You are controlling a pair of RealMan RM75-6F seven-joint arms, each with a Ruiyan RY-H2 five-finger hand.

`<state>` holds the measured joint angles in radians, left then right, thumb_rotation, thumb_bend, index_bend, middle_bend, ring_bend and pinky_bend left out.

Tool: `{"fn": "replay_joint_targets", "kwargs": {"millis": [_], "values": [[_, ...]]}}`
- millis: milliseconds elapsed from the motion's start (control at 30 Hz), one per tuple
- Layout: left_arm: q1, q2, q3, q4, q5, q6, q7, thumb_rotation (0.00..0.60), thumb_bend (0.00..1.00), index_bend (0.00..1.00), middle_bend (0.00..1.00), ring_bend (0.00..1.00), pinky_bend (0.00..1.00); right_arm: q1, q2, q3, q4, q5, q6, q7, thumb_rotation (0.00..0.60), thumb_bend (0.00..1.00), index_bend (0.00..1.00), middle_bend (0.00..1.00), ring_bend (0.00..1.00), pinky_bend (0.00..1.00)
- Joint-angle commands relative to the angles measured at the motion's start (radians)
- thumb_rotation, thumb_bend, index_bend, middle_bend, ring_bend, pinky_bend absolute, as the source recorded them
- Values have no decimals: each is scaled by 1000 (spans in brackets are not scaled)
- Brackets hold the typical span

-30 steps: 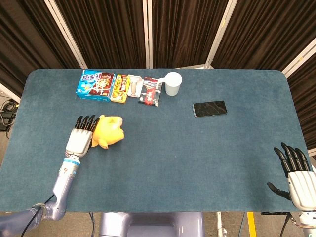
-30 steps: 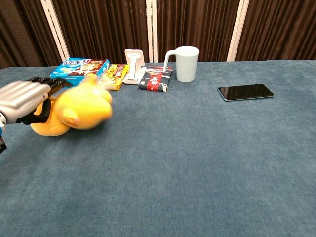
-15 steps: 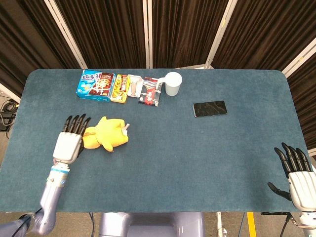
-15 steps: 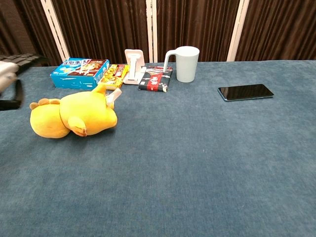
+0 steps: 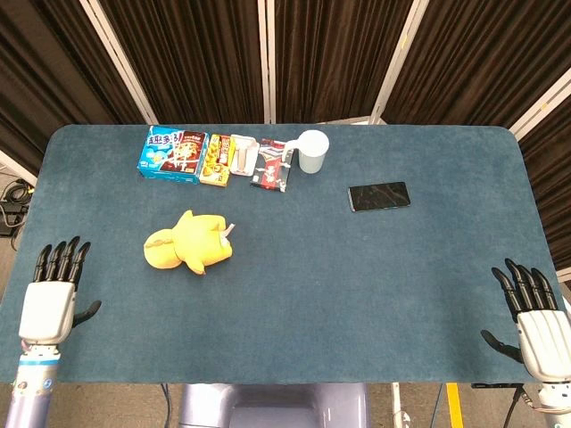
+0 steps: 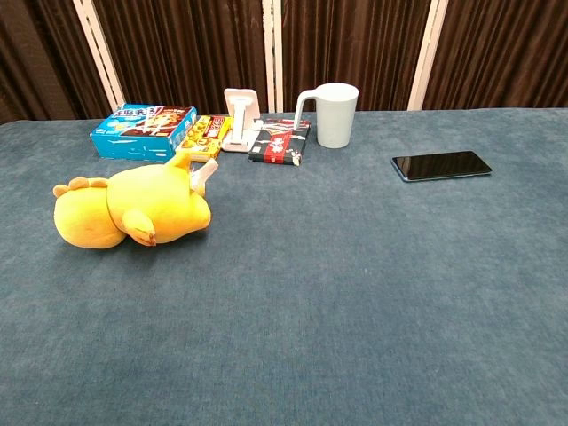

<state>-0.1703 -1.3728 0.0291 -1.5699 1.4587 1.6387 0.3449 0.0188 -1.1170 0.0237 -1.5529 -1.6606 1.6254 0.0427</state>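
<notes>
A yellow plush toy [image 5: 189, 242] lies on its side on the blue table [image 5: 357, 285], left of the middle; the chest view shows the plush toy [image 6: 133, 211] too. My left hand [image 5: 53, 295] is at the table's front left corner, fingers apart and holding nothing, well away from the toy. My right hand [image 5: 535, 319] is at the front right corner, fingers spread and empty. Neither hand shows in the chest view.
Along the back stand a blue snack box [image 5: 172, 153], a yellow packet [image 5: 215, 159], a white stand [image 5: 243, 155], a dark packet [image 5: 272, 165] and a white mug [image 5: 311, 151]. A black phone [image 5: 378, 196] lies flat at the right.
My left hand has let go of the plush toy and drawn back to the front left corner. The toy now lies still on its side. The right hand has barely moved.
</notes>
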Motion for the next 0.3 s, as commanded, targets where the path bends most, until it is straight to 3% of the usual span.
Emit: {"fn": "replay_joint_targets", "kwargs": {"millis": [33, 300], "values": [[33, 26, 21, -21, 27, 28, -9, 600, 17, 0, 0, 0, 0, 0, 0, -1, -3, -6, 4, -5, 600, 48, 20, 0, 0, 0], [56, 50, 15, -29, 38, 18, -28, 600, 18, 0, 0, 0, 0, 0, -4, -3, -2, -5, 1, -11, 600, 48, 18, 0, 0, 0]]}}
